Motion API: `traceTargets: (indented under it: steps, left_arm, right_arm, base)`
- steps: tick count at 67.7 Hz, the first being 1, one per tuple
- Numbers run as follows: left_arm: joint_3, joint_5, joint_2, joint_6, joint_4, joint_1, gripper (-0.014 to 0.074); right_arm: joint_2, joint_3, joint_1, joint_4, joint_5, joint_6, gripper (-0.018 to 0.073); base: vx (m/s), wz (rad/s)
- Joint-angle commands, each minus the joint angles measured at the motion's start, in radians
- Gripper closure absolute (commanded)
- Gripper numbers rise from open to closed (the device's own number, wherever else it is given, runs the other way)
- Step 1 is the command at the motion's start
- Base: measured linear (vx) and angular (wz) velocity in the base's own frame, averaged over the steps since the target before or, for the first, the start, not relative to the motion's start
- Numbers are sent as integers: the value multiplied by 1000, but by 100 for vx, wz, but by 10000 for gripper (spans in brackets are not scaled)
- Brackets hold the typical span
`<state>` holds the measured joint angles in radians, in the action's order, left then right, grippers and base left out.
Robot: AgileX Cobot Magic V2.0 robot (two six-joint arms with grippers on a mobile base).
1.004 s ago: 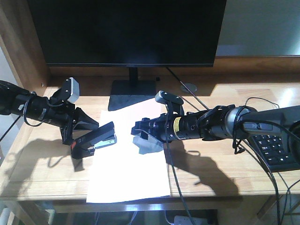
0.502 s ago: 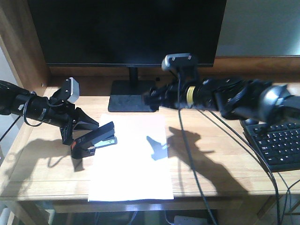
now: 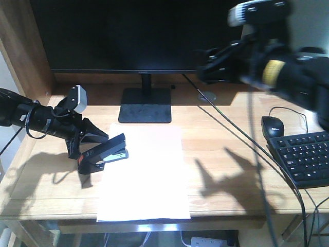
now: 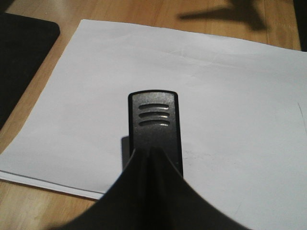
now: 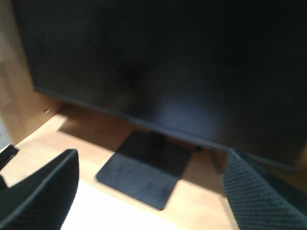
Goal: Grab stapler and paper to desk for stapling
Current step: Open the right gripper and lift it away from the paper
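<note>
The black stapler (image 3: 105,153) hangs tilted just over the left edge of the white paper (image 3: 146,175), which lies flat on the wooden desk (image 3: 231,154). My left gripper (image 3: 91,149) is shut on the stapler's rear end. In the left wrist view the stapler (image 4: 153,122) points out over the paper (image 4: 230,91) from between the closed fingers of the left gripper (image 4: 152,160). My right gripper (image 3: 205,66) is raised high at the upper right, in front of the monitor. In the right wrist view the right gripper (image 5: 151,160) is open and holds nothing, with a paper corner (image 5: 100,213) below.
A large black monitor (image 3: 141,33) on a flat base (image 3: 145,104) stands at the back. A keyboard (image 3: 308,157) and black mouse (image 3: 272,125) lie at the right, with cables (image 3: 231,128) across the desk. A raised wooden side panel (image 3: 20,46) borders the left.
My right gripper rose off the paper and swung up and to the right, leaving the sheet flat on the desk. The left gripper and stapler have stayed put.
</note>
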<state>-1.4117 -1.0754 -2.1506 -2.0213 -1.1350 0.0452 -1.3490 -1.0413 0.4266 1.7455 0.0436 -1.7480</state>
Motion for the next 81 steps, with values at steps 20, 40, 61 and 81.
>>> traceTargets:
  steps: [20,40,61,81]
  left_arm:
    - [-24,-32,60,11,-56,-3,603]
    - [-24,-32,60,11,-56,-3,603]
    - [-24,-32,60,11,-56,-3,603]
    - [-24,-32,60,11,-56,-3,603]
  right_arm:
    - [428,226,-3,48,-44,46,-22]
    - [715,473,-3,48,-44,82,-22]
    - [972,682,-3,44,-44,75,-22]
    - [1050,811,-3,44,-44,75,-22]
  base:
    - [0,0]
    - [0,0]
    - [0,0]
    - [0,0]
